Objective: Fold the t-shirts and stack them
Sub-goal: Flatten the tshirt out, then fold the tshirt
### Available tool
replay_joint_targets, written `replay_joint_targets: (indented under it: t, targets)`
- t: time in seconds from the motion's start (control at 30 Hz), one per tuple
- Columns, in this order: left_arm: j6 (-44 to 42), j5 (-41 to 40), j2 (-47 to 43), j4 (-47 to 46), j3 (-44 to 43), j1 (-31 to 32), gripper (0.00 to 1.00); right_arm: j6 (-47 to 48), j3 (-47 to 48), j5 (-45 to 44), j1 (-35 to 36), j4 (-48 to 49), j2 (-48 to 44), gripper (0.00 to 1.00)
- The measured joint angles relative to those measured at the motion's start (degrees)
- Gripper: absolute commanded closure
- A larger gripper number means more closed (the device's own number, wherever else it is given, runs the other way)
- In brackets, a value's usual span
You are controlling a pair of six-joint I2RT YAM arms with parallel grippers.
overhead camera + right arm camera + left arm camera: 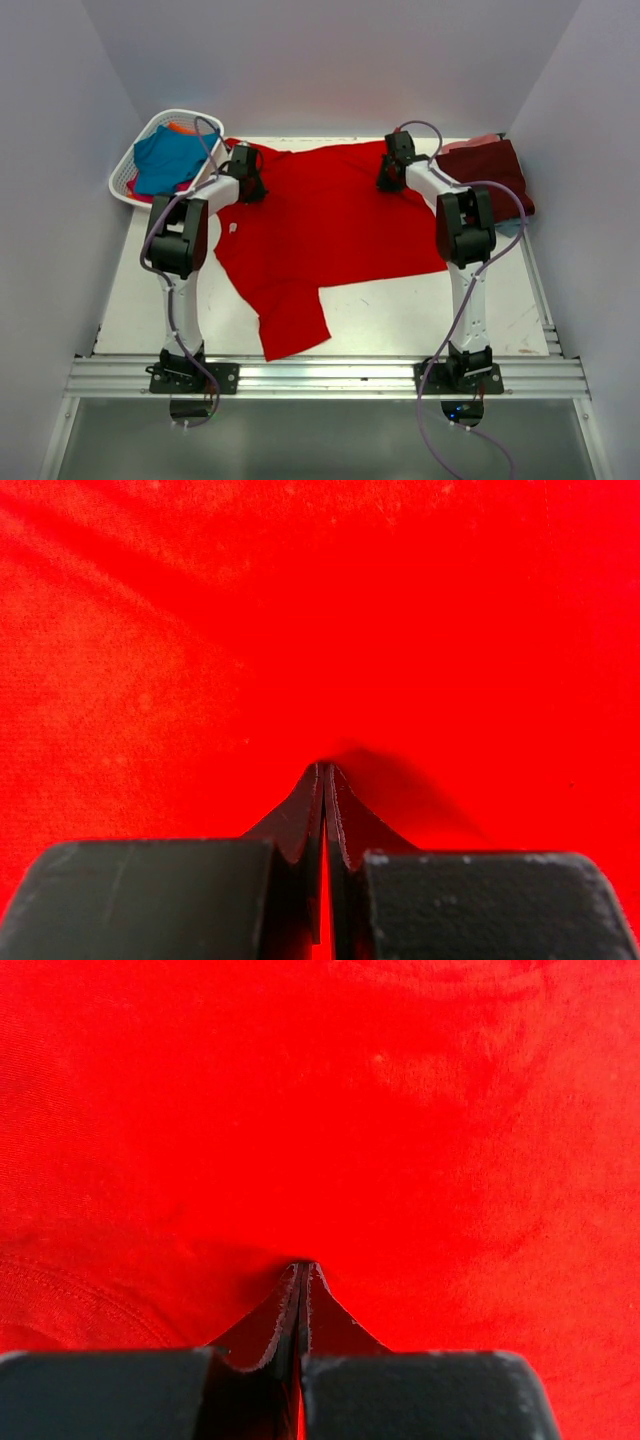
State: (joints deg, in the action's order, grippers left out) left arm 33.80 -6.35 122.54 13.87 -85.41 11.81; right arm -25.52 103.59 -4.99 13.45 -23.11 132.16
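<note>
Illegible white mark [232,228] on red t-shirt [330,220]

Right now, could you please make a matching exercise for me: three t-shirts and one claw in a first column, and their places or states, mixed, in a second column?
1. large bright red cloth t-shirt
2. dark maroon cloth t-shirt
3. teal blue cloth t-shirt
4. left claw

A. inside the white plastic lattice basket
B. shut on red cloth
C. spread across the middle of the table
D. at the far right corner

Pairs: 1-C, 2-D, 3-A, 4-B
</note>
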Motion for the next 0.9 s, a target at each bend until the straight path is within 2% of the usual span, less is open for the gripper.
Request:
replay_joint_targets:
  t: [0.17, 0.37, 0.57, 0.67, 0.7, 0.73, 0.77, 0.8, 0.87, 0.9]
  targets:
    - [-0.24, 0.48, 4.76, 1.66, -7.54, -0.85, 1.00, -0.28, 0.31, 0.04, -0.63, 0.11, 0.24, 1.00]
    - [-0.50, 2.40, 14.25, 5.01, -22.86, -2.27, 1.00, -0.48, -0.02, 0.15, -0.85, 0.61, 0.24, 1.00]
    - [-1.31, 4.07, 15.50, 4.98, -24.87, -2.58, 1.00, -0.48, -1.14, 0.61, -0.94, 2.12, -0.20, 1.00]
    - [-2.10, 5.49, 12.39, 3.17, -19.98, -2.69, 0.81, -0.44, -6.56, 1.86, -1.16, 6.69, -2.99, 1.00]
    - [-2.34, 5.86, 9.90, 2.99, -16.79, -2.69, 0.67, -0.44, -9.44, 2.19, -1.22, 8.61, -4.55, 1.00]
    - [-2.99, 5.99, 6.88, 2.67, -12.81, -2.60, 0.59, -0.48, -12.11, 2.60, -1.22, 10.12, -6.10, 1.00]
    - [-3.37, 5.92, 3.13, 2.05, -8.39, -2.40, 0.52, -0.46, -15.37, 2.99, -1.22, 11.21, -8.13, 0.96]
    - [-3.50, 5.81, -1.25, 1.70, -4.17, -2.19, 0.42, -0.50, -18.49, 3.23, -1.22, 12.50, -10.29, 0.76]
    - [-3.76, 5.40, -9.77, 1.16, 1.73, -1.57, 0.35, -0.59, -23.37, 3.72, -1.22, 14.47, -14.36, 0.61]
    - [-4.09, 5.05, -14.69, 0.33, 4.04, -1.14, 0.33, -0.50, -25.51, 4.02, -1.22, 15.23, -16.74, 0.46]
